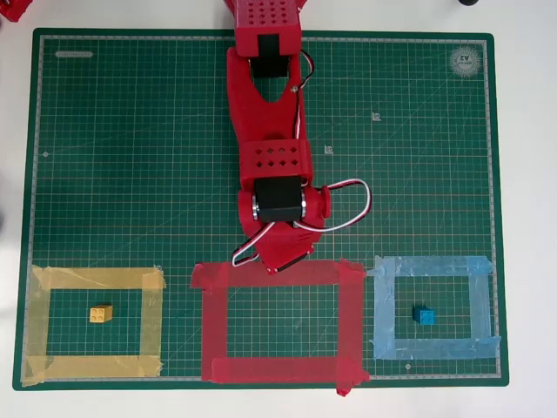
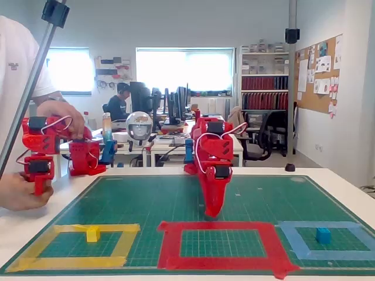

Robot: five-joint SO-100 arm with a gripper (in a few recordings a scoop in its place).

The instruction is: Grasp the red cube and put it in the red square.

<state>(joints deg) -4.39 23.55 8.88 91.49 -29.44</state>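
My red gripper [image 1: 283, 259] points down over the far strip of the red square [image 1: 278, 370], a wide red tape outline at the mat's near edge. In the fixed view the gripper [image 2: 214, 212] hangs just above the mat behind the red square [image 2: 220, 262]. Its jaws look drawn together into a small blunt red tip, with no red cube to be seen between them. Red on red makes its edges hard to separate. From overhead I see no red cube either.
A yellow cube [image 1: 101, 313] lies inside the yellow tape outline [image 1: 94, 279] on the left. On the right a blue cube [image 1: 424, 315] sits in the light-blue outline [image 1: 431, 266]. The green mat [image 1: 130, 157] ends just past the squares.
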